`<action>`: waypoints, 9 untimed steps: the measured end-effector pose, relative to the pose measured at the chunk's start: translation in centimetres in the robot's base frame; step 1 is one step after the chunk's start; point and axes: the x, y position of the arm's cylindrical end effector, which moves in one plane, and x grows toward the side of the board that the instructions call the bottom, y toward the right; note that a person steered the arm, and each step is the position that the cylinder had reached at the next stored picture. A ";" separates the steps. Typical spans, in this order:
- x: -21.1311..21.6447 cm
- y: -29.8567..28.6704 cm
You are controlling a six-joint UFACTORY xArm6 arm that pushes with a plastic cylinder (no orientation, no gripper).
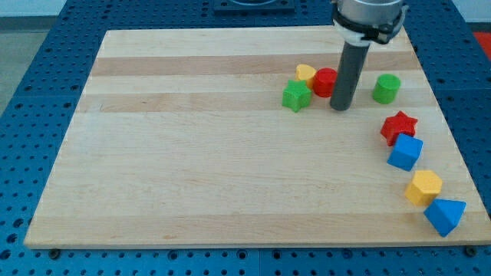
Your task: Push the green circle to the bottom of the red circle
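Note:
The green circle (387,88) is a short cylinder near the view's upper right. The red circle (325,81) lies to its left, partly behind my rod. My tip (341,107) rests on the board just right of and slightly below the red circle, with the green circle well to the tip's right, apart from it. A green star-like block (296,96) touches the red circle's lower left, and a yellow block (306,73) sits at its upper left.
A red star (399,126), a blue cube (405,152), a yellow hexagon-like block (423,187) and a blue triangle-like block (445,215) run down the board's right side. The wooden board's (192,153) right edge is close to them.

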 end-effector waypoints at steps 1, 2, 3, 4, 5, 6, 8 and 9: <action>-4.7 0.0; -5.1 3.2; -6.7 5.7; -6.8 10.8; -7.0 10.8; -1.7 10.8; -1.7 10.1; -1.4 3.7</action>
